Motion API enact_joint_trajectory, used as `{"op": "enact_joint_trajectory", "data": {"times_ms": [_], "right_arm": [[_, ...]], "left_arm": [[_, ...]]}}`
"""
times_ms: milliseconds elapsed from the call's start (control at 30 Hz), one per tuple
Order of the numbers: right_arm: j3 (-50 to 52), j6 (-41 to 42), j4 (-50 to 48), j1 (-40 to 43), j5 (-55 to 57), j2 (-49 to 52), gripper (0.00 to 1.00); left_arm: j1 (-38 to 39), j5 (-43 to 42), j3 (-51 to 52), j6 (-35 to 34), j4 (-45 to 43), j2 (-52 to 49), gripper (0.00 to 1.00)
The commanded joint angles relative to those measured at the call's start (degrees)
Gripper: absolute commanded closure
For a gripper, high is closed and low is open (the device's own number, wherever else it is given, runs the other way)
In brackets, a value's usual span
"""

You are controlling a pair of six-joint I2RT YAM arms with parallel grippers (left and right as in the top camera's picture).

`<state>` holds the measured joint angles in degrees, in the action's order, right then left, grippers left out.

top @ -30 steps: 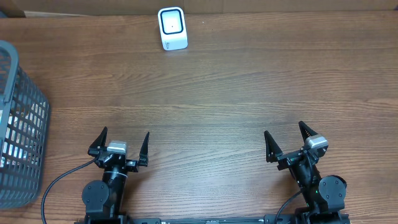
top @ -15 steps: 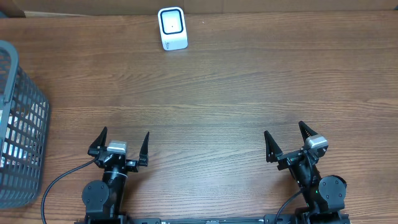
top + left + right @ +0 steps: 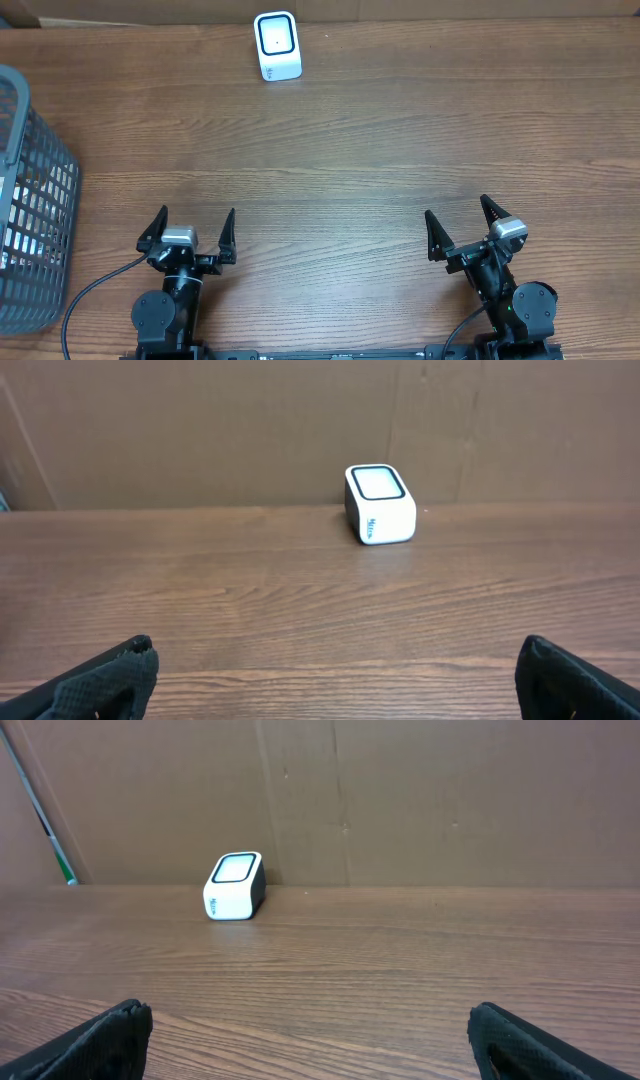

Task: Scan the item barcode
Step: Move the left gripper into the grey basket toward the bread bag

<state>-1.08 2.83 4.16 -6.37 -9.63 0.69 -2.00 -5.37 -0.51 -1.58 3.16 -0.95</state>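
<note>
A white barcode scanner (image 3: pixel 277 45) with a dark-framed window stands at the far edge of the wooden table; it also shows in the left wrist view (image 3: pixel 380 503) and the right wrist view (image 3: pixel 234 886). No item lies out on the table; only pale shapes show through the mesh of the grey basket (image 3: pixel 55 190) at the left. My left gripper (image 3: pixel 196 212) (image 3: pixel 335 642) is open and holds nothing, low at the near left. At the near right my right gripper (image 3: pixel 456 206) (image 3: pixel 307 1007) is likewise open over bare wood.
A brown cardboard wall (image 3: pixel 200 430) runs along the table's far edge behind the scanner. The grey basket is cut off by the left edge of the overhead view. A green-tipped rod (image 3: pixel 40 820) leans at the back left in the right wrist view.
My left gripper has shifted slightly to the left. The right gripper and the scanner have not moved.
</note>
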Motion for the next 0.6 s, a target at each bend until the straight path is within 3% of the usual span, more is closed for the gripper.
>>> {"op": "enact_joint_trajectory", "data": {"times_ms": [0,200,567], "right_arm": [[0.61,0.13,-0.20,0.24,0.55,-0.52,0.00],[0.61,0.13,-0.20,0.24,0.55,-0.52,0.00],[0.61,0.13,-0.20,0.24,0.55,-0.52,0.00]], "left_arm": [[-0.35,1.07,-1.11,-4.09,-0.39,0.68,0.00],[-0.35,1.31,-1.84,-8.31,-0.35,0.68,0.00],[-0.33,1.29,-7.34,-8.31,2.78,-2.16,0.00]]}}
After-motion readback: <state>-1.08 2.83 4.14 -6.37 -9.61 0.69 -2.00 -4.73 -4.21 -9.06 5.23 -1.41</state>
